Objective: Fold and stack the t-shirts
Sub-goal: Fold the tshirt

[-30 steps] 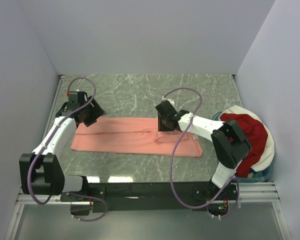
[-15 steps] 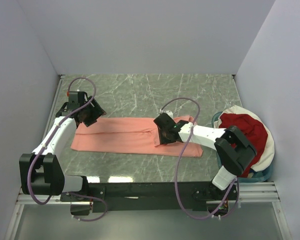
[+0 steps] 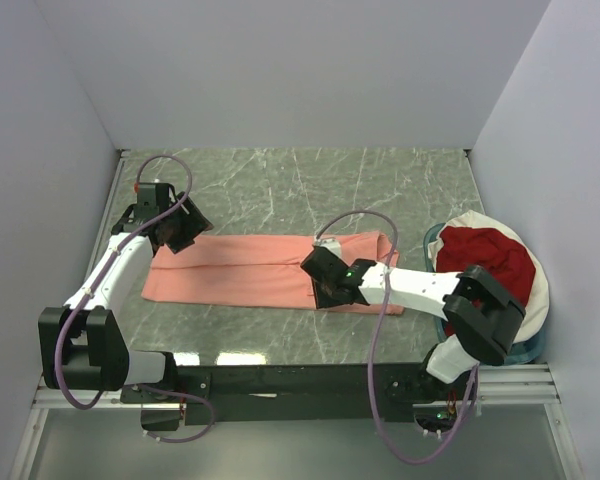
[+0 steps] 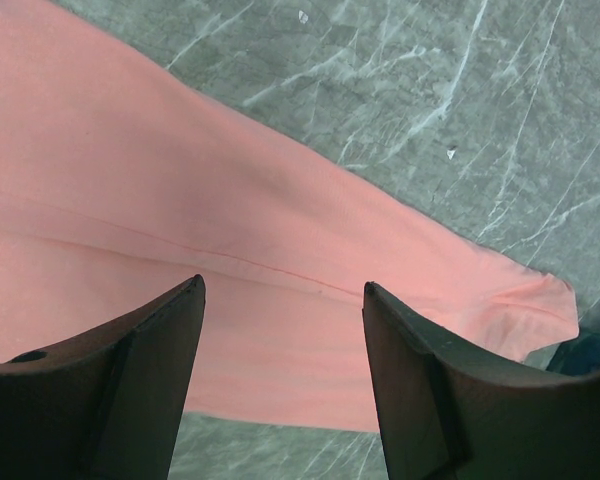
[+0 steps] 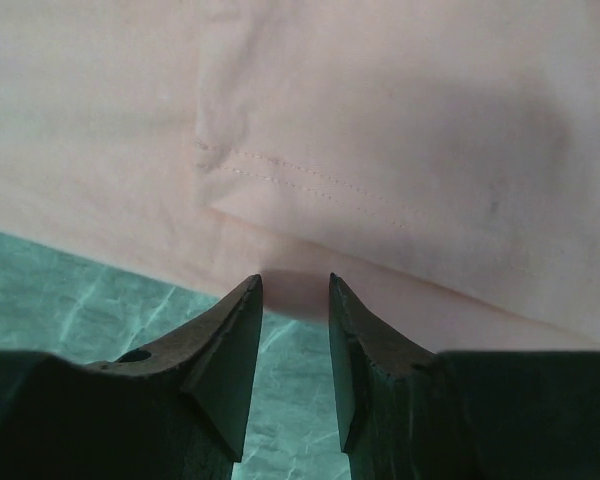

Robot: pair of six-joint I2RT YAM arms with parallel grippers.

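Observation:
A salmon-pink t-shirt [image 3: 240, 272] lies flat on the table as a long folded strip. My left gripper [image 3: 175, 235] hovers open over its far left end; in the left wrist view the wide-apart jaws [image 4: 283, 290] frame pink cloth [image 4: 180, 200] and nothing sits between them. My right gripper [image 3: 320, 290] is low at the strip's near edge, right of the middle. Its jaws [image 5: 295, 282] stand a narrow gap apart with the cloth's edge [image 5: 380, 120] just at the fingertips and bare table between them. A dark red t-shirt [image 3: 490, 265] is heaped in the basket at the right.
The teal round basket [image 3: 540, 295] stands at the table's right edge, close to the right arm's base. Grey marble tabletop [image 3: 310, 185] shows behind the strip and in front of it. Walls close in the table at the left, back and right.
My right gripper has moved from over the middle of the pink shirt toward me, down to its near edge. The left arm has not moved.

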